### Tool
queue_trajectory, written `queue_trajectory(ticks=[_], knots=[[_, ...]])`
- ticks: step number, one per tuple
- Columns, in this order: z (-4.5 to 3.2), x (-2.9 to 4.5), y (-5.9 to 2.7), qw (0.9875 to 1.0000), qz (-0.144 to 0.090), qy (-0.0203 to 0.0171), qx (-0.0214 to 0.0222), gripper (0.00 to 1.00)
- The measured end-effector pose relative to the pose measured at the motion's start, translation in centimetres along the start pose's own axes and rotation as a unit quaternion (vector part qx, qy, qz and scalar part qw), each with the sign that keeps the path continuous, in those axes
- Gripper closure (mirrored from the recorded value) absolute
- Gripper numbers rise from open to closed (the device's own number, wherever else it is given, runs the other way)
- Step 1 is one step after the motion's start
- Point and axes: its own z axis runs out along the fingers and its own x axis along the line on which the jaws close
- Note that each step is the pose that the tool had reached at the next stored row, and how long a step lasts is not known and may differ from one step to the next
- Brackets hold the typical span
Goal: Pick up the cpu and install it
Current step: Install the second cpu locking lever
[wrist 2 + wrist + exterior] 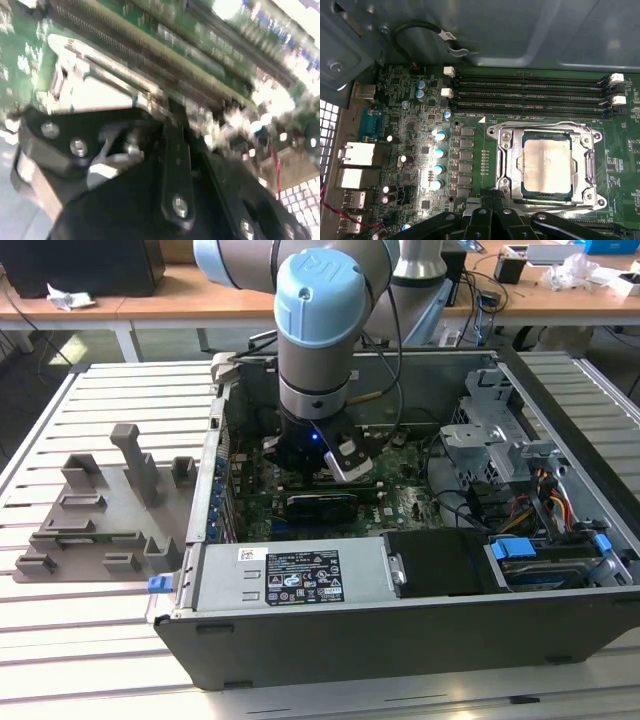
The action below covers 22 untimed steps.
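Observation:
The cpu (546, 166), a flat square chip with a silver-grey top, lies seated in the metal socket frame (502, 150) on the green motherboard in the first wrist view. My gripper (493, 199) hangs just beside the socket's near edge, its black fingers drawn together and holding nothing. In the exterior view my gripper (308, 466) reaches down into the open computer case (400, 640) over the motherboard. The second wrist view looks past the black gripper body (175, 165) at the shiny socket frame (95, 85).
A grey plastic tray (100, 510) with upright blocks lies on the slatted table at the exterior view's left. Inside the case are a power supply (290, 575), a drive cage (490, 440) with cables, and memory slots (530, 92) beside the socket.

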Motion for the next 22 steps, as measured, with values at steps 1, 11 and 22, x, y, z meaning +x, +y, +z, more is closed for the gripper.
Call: queue_trajectory(ticks=[1, 11, 22], knots=[[0.00, 0.00, -0.02, 1.0000, 0.000, 0.0003, -0.0024, 0.89], [-3.59, 0.07, 0.81, 1.0000, 0.000, 0.0004, -0.0017, 0.89], [-5.20, -2.10, 1.11, 1.0000, 0.002, 0.0074, 0.0023, 0.89]])
